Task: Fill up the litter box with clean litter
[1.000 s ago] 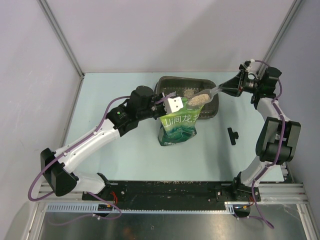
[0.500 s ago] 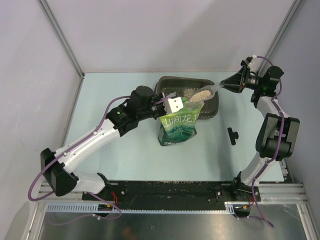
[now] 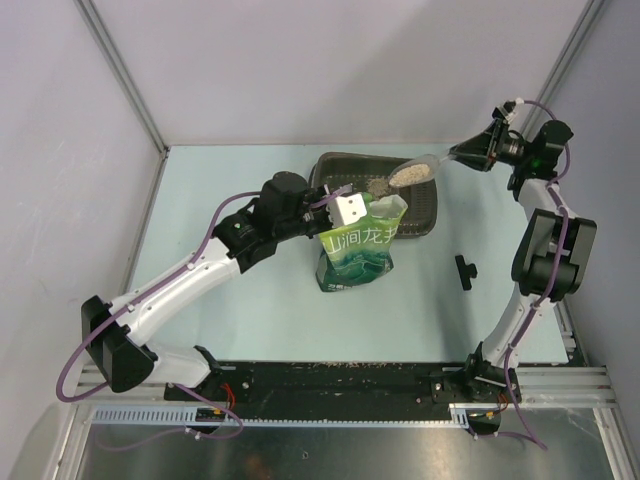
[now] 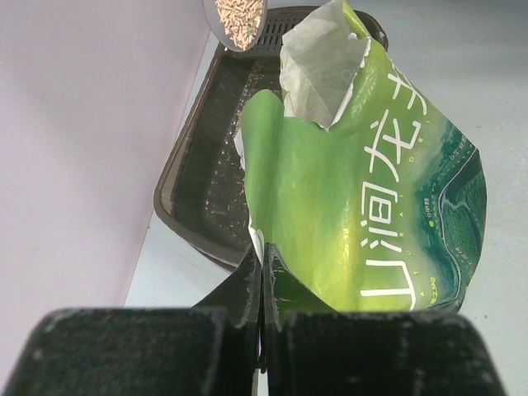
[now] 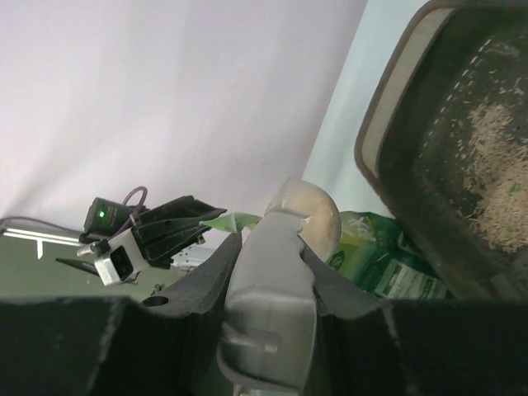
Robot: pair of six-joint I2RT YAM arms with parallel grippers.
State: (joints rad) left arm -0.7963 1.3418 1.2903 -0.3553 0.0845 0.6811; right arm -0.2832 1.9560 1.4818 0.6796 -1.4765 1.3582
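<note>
The dark litter box (image 3: pixel 424 208) lies at the table's back centre, with a small heap of clean litter (image 3: pixel 378 186) on its floor. In front of it stands an opened green bag (image 3: pixel 360 248). My left gripper (image 3: pixel 342 210) is shut on the bag's top edge, and the pinch shows in the left wrist view (image 4: pixel 262 262). My right gripper (image 3: pixel 472 155) is shut on the handle of a clear scoop (image 3: pixel 412 172). The scoop is full of tan granules and hangs over the box's right half. In the right wrist view the scoop handle (image 5: pixel 271 297) fills the jaws, and the box (image 5: pixel 388 124) with scattered litter (image 5: pixel 493 186) lies beyond.
A small black clip (image 3: pixel 465 270) lies on the table right of the bag. White walls enclose the table at the back and both sides. The right arm reaches along the right wall.
My right gripper has carried the full scoop back from above the bag's mouth to over the litter box. The left arm and the bag have not moved.
</note>
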